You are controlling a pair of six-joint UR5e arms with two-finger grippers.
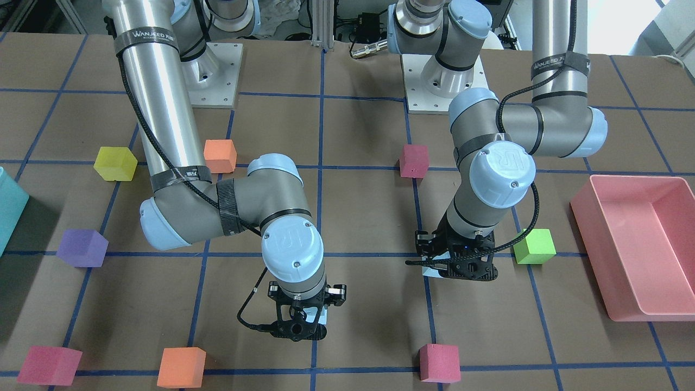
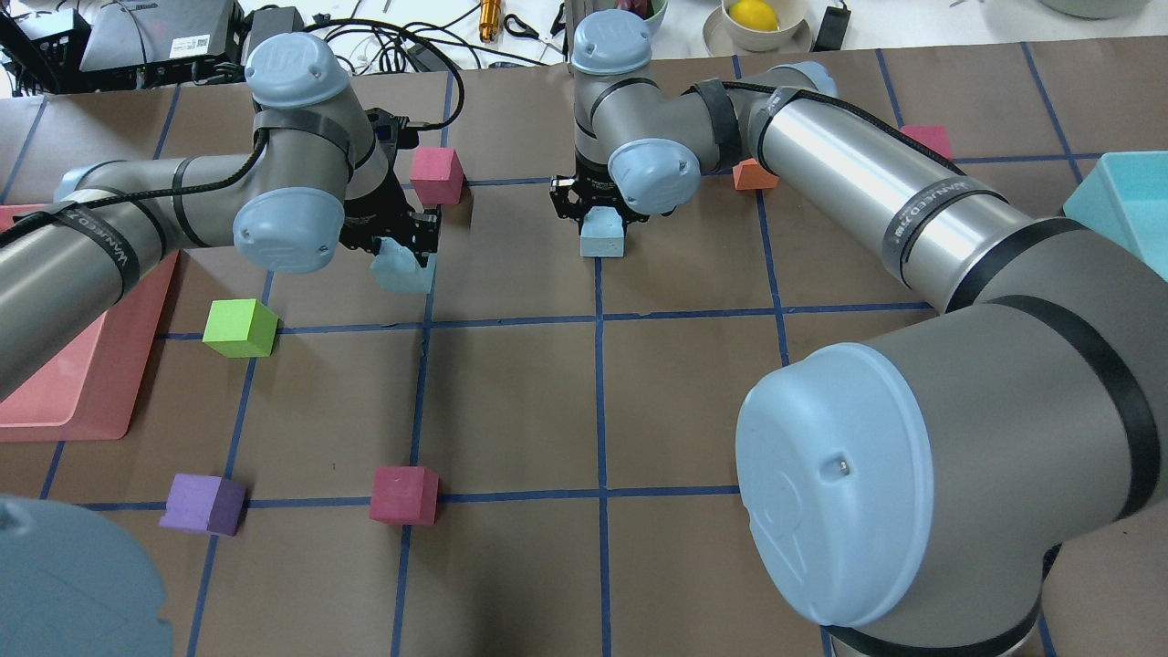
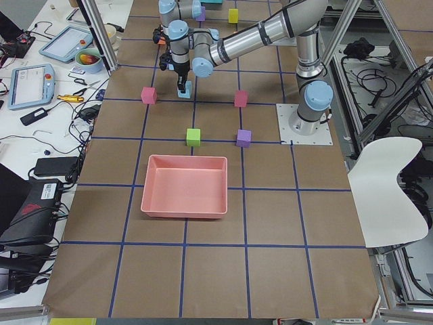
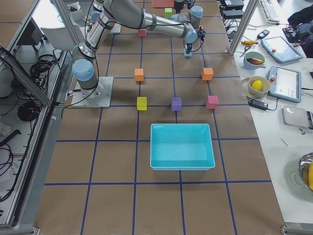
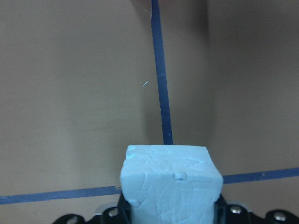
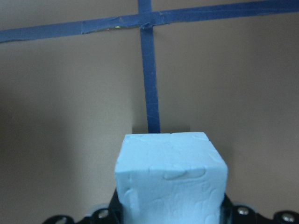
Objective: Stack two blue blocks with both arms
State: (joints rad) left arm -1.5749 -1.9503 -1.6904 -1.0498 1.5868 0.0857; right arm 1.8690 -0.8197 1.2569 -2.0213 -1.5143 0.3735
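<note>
I see both arms folded down over the far half of the table in the overhead view, each wrist bent so its tool points straight down at the paper.

The left arm point(image 2: 137, 228) comes in from the left edge. Its left gripper point(image 2: 394, 245) is pinched on the first blue block point(image 2: 403, 271), which sits left of centre in that view, on a vertical tape line, just below a red cube point(image 2: 436, 175). A cube has no long axis. From overhead this one looks slightly skewed to the grid, while the left wrist camera shows its top face point(image 5: 170, 184) filling the lower middle, with the tape line running straight up from it.

The right arm point(image 2: 876, 192) sweeps up from the lower right to the upper centre. Its right gripper point(image 2: 602, 205) is opening around the second blue block point(image 2: 602, 239), which is squared to the grid over the central vertical line. An orange cube point(image 2: 753, 175) lies near it to the right.

The two blocks are well apart, roughly level across the frame. The left one is held clear of the paper; I cannot tell whether the right one rests on the paper or hangs just above it.

In the front view only slivers of blue show under each tool: the left gripper point(image 1: 459, 266) and the right gripper point(image 1: 301, 321)
</note>
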